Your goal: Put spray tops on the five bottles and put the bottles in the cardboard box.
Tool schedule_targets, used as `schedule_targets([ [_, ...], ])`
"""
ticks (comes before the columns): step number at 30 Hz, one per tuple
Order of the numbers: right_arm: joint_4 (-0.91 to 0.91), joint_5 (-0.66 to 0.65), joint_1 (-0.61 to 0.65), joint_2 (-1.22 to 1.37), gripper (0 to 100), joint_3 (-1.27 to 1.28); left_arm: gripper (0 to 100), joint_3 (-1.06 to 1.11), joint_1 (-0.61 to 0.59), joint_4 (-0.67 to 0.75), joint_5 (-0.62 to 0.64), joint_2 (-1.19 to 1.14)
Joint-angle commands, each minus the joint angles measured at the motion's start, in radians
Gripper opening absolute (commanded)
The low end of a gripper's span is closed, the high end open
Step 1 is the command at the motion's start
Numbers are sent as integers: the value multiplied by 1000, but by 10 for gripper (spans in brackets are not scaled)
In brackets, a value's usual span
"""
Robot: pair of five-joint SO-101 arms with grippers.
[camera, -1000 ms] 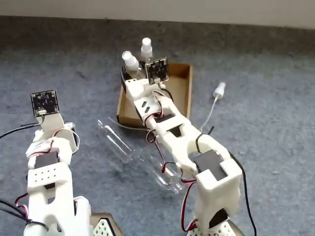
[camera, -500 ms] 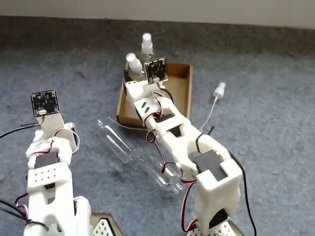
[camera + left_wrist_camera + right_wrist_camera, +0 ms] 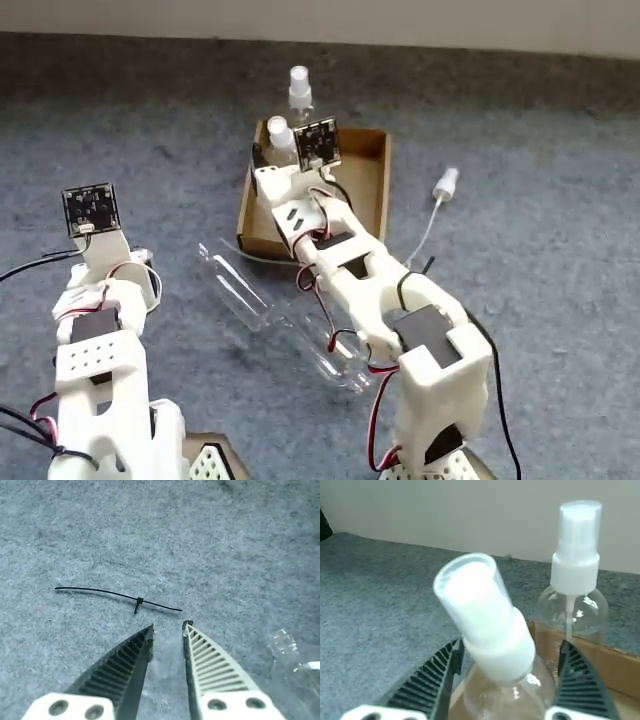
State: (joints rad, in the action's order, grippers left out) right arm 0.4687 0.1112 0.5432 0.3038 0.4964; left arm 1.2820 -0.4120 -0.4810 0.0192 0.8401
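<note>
My right gripper (image 3: 511,649) is open around a clear bottle (image 3: 506,690) that carries a white spray top (image 3: 480,607) and leans over. In the high view this bottle (image 3: 278,134) is in the far left corner of the cardboard box (image 3: 372,190). A second capped bottle (image 3: 298,90) (image 3: 575,587) stands upright just inside the box's far wall. Two uncapped clear bottles (image 3: 232,283) (image 3: 335,350) lie on the carpet between the arms. A loose spray top (image 3: 445,184) with its tube lies to the right of the box. My left gripper (image 3: 168,628) is open over bare carpet.
A black cable tie (image 3: 136,600) lies on the grey carpet ahead of the left gripper, and the neck of a lying bottle (image 3: 286,647) is at its side. A pale wall runs along the far edge of the carpet.
The capped bottle between my right gripper's jaws has shifted slightly to the right. The left arm has kept still.
</note>
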Motion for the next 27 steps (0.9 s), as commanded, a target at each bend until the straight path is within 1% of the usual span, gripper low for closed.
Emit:
schedule_targets([
  [1,-1,2,10,-25,246,-56,98,-4,27,18,-8,15],
  [4,2,2,18,-41,246,-58,98,-4,27,18,-8,15],
  [18,-7,2,25,-278,246,-51,98,-2,27,18,-8,15],
  [23,-134,2,25,-366,246,-58,98,-2,27,18,-9,15],
  [27,-143,2,27,-438,246,-58,98,-2,27,18,-9,15],
])
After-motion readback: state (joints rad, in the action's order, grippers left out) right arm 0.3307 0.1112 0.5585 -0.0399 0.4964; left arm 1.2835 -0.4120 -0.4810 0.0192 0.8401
